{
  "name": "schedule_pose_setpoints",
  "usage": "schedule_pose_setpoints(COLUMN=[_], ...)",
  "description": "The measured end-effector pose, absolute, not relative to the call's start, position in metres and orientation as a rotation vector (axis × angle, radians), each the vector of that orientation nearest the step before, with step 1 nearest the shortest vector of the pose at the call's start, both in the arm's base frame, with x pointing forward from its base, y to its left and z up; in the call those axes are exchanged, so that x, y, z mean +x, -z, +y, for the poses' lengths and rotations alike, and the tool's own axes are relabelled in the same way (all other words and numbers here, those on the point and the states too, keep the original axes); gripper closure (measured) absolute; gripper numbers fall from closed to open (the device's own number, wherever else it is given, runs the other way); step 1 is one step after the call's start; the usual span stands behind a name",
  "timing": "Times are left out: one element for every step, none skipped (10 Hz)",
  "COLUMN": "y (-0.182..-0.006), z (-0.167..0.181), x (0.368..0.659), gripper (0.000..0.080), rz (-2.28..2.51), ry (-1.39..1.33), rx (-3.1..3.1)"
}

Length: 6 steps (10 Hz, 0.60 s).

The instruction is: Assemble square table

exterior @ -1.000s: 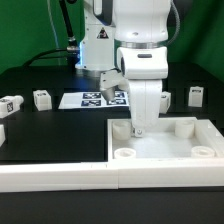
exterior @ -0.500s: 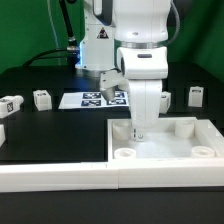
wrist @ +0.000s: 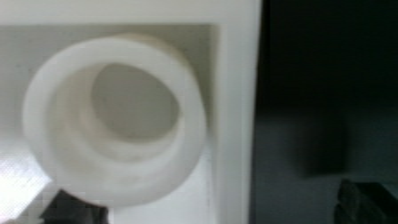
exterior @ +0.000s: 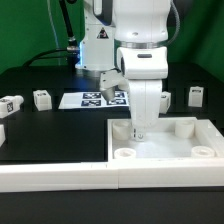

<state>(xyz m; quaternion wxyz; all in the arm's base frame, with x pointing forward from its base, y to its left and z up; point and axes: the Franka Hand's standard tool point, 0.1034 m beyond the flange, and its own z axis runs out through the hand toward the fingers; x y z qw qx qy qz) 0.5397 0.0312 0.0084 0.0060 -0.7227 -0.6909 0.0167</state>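
Pincer (exterior: pixel 137 128) spread wide, lowered beside round corner socket (wrist: pixel 111 115) at 10 o'clock of large white plastic square tray-like top (exterior: pixel 165 145).

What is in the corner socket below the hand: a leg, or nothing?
Empty. The wrist view looks into the socket: a bare white ring with a hollow middle and nothing seated in it.

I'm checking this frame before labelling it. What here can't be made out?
1. tool: opening too small to judge in the exterior view, unseen in the blurred wrist view.
2. corner socket: wrist view, blurred by closeness.
3. marker board: exterior view, partly behind the arm.
4. leg: tag too small to read, exterior view.
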Motion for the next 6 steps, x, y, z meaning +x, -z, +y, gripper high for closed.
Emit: schedule_pose_setpoints(y=[-0.019, -0.033, -0.045, -0.056, -0.063, -0.067], z=[0.035, 0.042, 0.052, 0.065, 0.075, 0.085], x=[0.542, 0.542, 0.540, 0.540, 0.539, 0.538], gripper=[0.0150, 0.0150, 0.0150, 0.0150, 0.0150, 0.0150], rz=[-2.125, -2.088, -2.017, -1.979, -1.950, -1.875], ry=[-0.051, -0.058, -0.083, -0.076, -0.076, -0.077], rx=[-2.309, -2.353, -2.417, -2.461, -2.491, -2.553])
